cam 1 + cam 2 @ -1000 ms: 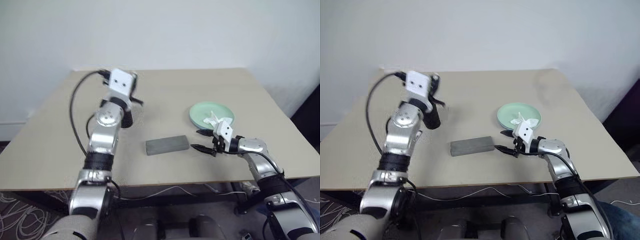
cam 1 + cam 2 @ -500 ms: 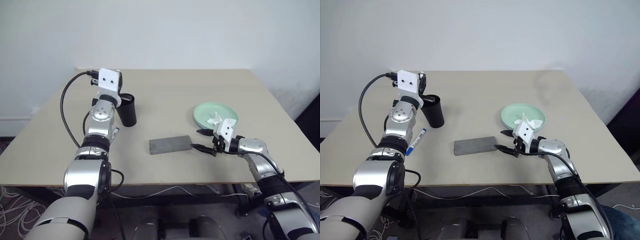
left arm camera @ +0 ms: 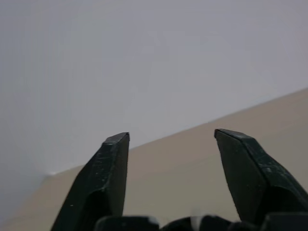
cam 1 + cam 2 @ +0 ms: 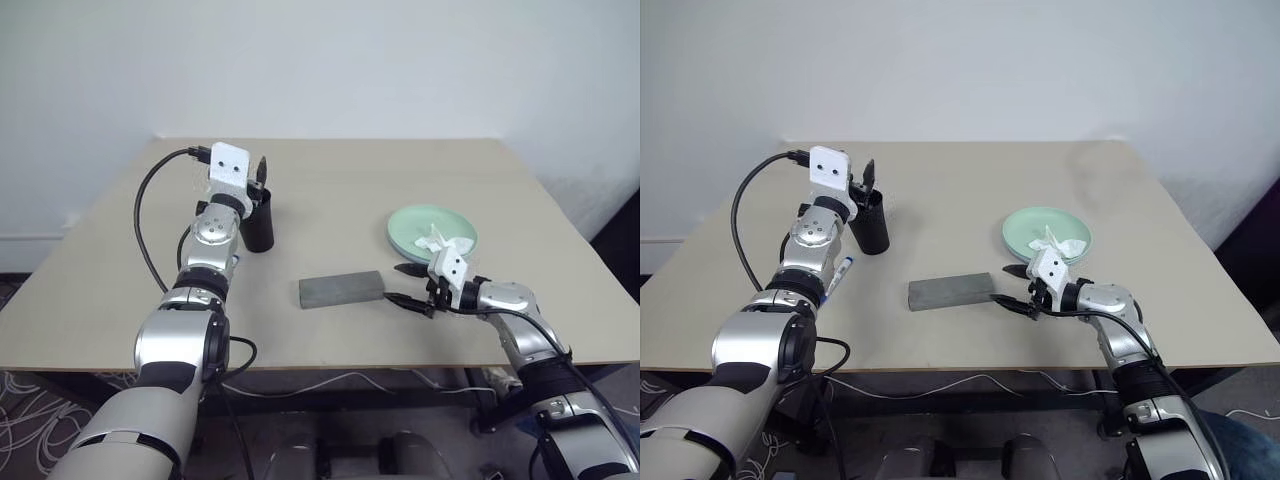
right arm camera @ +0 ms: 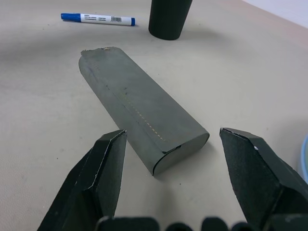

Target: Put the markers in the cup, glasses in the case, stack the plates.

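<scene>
Marker step: left hand (image 4: 868, 172) spread, empty above cup (image 4: 870, 222); right hand (image 5: 168, 159) spread at closed case (image 5: 139, 110); blue-capped marker (image 5: 97, 19) on worktop (image 4: 400, 180) probably needs fetching next.

Case (image 4: 951, 291) lies near the table's (image 4: 970, 170) front edge, about midway along it. Cup (image 4: 872, 222) stands upright toward the left edge, behind and left of the case. Marker (image 4: 838, 275) lies on the table just in front-left of the cup. Plate (image 4: 1045, 231) sits toward the right edge, behind-right of the case, tissue (image 4: 1059, 243) on it
</scene>
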Controlling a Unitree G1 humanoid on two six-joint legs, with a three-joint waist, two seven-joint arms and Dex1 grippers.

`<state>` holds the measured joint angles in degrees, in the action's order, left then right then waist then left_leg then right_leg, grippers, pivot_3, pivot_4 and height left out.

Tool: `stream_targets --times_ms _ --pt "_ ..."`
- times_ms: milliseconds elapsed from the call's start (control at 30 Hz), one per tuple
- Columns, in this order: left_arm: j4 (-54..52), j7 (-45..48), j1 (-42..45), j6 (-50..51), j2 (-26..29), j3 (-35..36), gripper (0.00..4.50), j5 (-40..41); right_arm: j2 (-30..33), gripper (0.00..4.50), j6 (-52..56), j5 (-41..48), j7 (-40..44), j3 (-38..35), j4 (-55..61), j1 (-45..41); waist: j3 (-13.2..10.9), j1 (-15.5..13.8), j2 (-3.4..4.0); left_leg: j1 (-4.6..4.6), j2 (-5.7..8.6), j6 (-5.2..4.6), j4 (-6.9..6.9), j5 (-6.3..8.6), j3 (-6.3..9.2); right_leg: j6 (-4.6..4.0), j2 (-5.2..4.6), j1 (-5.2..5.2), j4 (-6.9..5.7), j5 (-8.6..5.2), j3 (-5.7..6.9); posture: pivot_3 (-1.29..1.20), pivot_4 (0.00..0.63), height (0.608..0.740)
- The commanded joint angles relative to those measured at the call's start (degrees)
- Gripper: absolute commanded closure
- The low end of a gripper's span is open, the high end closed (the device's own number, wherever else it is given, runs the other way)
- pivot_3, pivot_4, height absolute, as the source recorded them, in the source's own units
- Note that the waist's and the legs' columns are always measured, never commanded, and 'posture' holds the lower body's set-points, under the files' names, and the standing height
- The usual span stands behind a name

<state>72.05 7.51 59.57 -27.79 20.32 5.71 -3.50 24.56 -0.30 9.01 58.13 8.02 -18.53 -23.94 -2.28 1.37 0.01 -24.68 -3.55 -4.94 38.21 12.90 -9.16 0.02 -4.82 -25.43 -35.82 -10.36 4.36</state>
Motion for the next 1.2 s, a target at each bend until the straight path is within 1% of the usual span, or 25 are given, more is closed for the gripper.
stream_targets --times_ms 33,133,300,400,467,600,633,733,767,833,867,933,1000,1067,1133,1200 --pt "-1.28 -0.02 2.44 -1.69 -0.03 0.23 1.69 0.06 0.71 1.14 -0.07 0.9 -0.36 -1.35 2.43 -0.51 0.0 -0.02 0.0 0.0 0.0 0.0 0.0 0.0 0.0 0.0 0.0 0.0 0.0 0.0 0.0 0.0 0.0 0.74" --pt "-1.97 1.4 2.45 -1.12 -0.28 1.11 1.69 1.4 0.64 1.14 0.07 0.81 -0.37 -1.15 2.29 -0.94 0.0 -0.03 0.0 0.0 0.0 0.0 0.0 0.0 0.0 0.0 0.0 0.0 0.0 0.0 0.0 0.0 0.0 0.74" --pt "-6.89 13.01 0.32 3.9 -0.28 4.46 1.69 8.32 0.51 1.14 0.07 0.7 -0.34 -0.98 2.09 -1.47 0.0 0.0 -0.01 0.0 0.0 0.0 0.02 0.0 -0.01 0.0 0.0 0.0 0.0 0.0 0.0 0.0 0.0 0.74" --pt "-16.23 19.93 -4.19 10.38 0.78 7.25 1.69 14.53 0.56 1.14 -0.03 0.68 -0.24 -0.98 2.03 -1.54 0.0 0.18 0.0 0.0 -0.01 0.0 0.02 0.0 0.0 0.0 0.01 0.0 -0.01 0.0 0.0 0.0 0.0 0.74" --pt "-25.52 23.1 -9.5 16.53 2.74 8.05 1.69 17.44 0.59 1.14 -0.14 0.66 -0.1 -0.9 1.9 -1.54 0.01 0.99 0.0 0.01 -0.03 0.0 0.01 0.0 -0.01 0.0 0.02 -0.01 -0.01 0.0 -0.03 0.0 0.0 0.74" --pt "-46.19 31.71 -23.41 32.84 8.89 8.85 1.69 25.08 0.55 1.14 -0.26 0.59 0.43 -0.52 1.43 -1.69 0.0 2.12 -0.01 0.03 -0.05 0.18 0.03 -0.11 -0.08 0.08 0.18 -0.04 -0.09 0.05 -0.14 0.0 0.0 0.74" --pt "-49.33 32.86 -25.54 35.59 9.91 8.96 1.69 26.45 0.56 1.14 -0.3 0.58 0.56 -0.44 1.3 -1.76 0.0 2.16 -0.02 0.03 -0.09 0.31 0.04 -0.19 -0.04 0.08 0.2 -0.01 -0.11 0.05 -0.11 0.0 0.0 0.74" --pt "-57.07 36.72 -32.07 44.11 13.61 10.1 1.69 30.9 0.47 1.14 -0.52 0.45 1.07 -0.19 0.62 -2.26 0.0 1.63 -0.05 0.04 -0.2 0.29 0.08 -0.18 -0.01 -0.02 0.18 0.0 -0.13 0.01 -0.06 0.0 0.0 0.74" --pt "-59.46 38.04 -34.95 46.81 15.72 9.92 1.69 31.06 0.36 1.14 -0.61 0.4 1.28 -0.08 0.2 -2.68 0.0 1.52 -0.05 0.07 -0.2 0.11 0.09 -0.06 -0.01 -0.05 0.14 -0.01 -0.12 0.01 -0.05 0.0 0.0 0.74" --pt "-61.82 38.27 -38.44 50.53 19.25 8.63 1.69 29.07 0.22 1.14 -0.82 0.32 1.61 0.12 -0.44 -3.31 0.0 1.5 -0.03 0.1 -0.17 0.1 0.09 -0.05 -0.01 -0.07 -0.01 -0.02 -0.13 0.06 0.03 0.0 0.0 0.74" --pt "-61.42 37.08 -39.32 50.84 20.83 7.38 1.69 26.26 0.16 1.14 -0.93 0.28 1.75 0.2 -0.73 -3.55 0.0 1.38 -0.03 0.1 -0.16 0.09 0.08 -0.05 -0.02 -0.06 -0.04 -0.02 -0.13 0.11 0.03 0.0 0.0 0.74" --pt "-60.27 34.41 -39.32 52.71 22.07 6.23 1.69 23.45 0.08 1.14 -1.11 0.22 1.93 0.25 -1.1 -3.79 -0.01 1.03 -0.03 0.09 -0.16 0.09 0.03 -0.05 -0.01 -0.1 -0.1 -0.03 -0.11 0.2 0.11 0.0 0.0 0.74" --pt "-59.04 30.8 -37.82 58.71 22.12 5.7 1.69 22.28 -0.03 1.14 -1.27 0.15 2.04 0.31 -1.48 -4.0 0.0 0.71 -0.03 0.07 -0.19 0.11 -0.06 -0.05 -0.01 -0.14 -0.16 -0.03 -0.08 0.29 0.21 0.0 0.0 0.74" --pt "-56.58 25.96 -35.02 62.67 20.98 5.38 1.69 20.43 -0.13 1.14 -1.37 0.08 2.16 0.42 -1.67 -4.05 0.0 0.36 -0.04 0.05 -0.21 0.14 -0.2 -0.07 -0.02 -0.24 -0.15 -0.07 -0.02 0.39 0.21 0.0 0.0 0.74" --pt "-54.55 23.73 -32.4 64.4 19.78 4.56 1.69 19.32 -0.18 1.14 -1.45 0.05 2.22 0.49 -1.7 -3.99 0.0 0.05 -0.04 0.04 -0.21 0.24 -0.33 -0.13 -0.01 -0.3 -0.13 -0.16 -0.01 0.43 0.22 0.0 0.0 0.74" --pt "-53.13 23.62 -30.66 65.38 19.05 3.16 1.69 18.47 -0.2 1.14 -1.49 0.05 2.18 0.54 -1.69 -3.91 0.01 -0.13 -0.04 0.04 -0.22 0.35 -0.41 -0.2 0.0 -0.34 -0.08 -0.23 -0.01 0.44 0.23 0.0 0.0 0.74"
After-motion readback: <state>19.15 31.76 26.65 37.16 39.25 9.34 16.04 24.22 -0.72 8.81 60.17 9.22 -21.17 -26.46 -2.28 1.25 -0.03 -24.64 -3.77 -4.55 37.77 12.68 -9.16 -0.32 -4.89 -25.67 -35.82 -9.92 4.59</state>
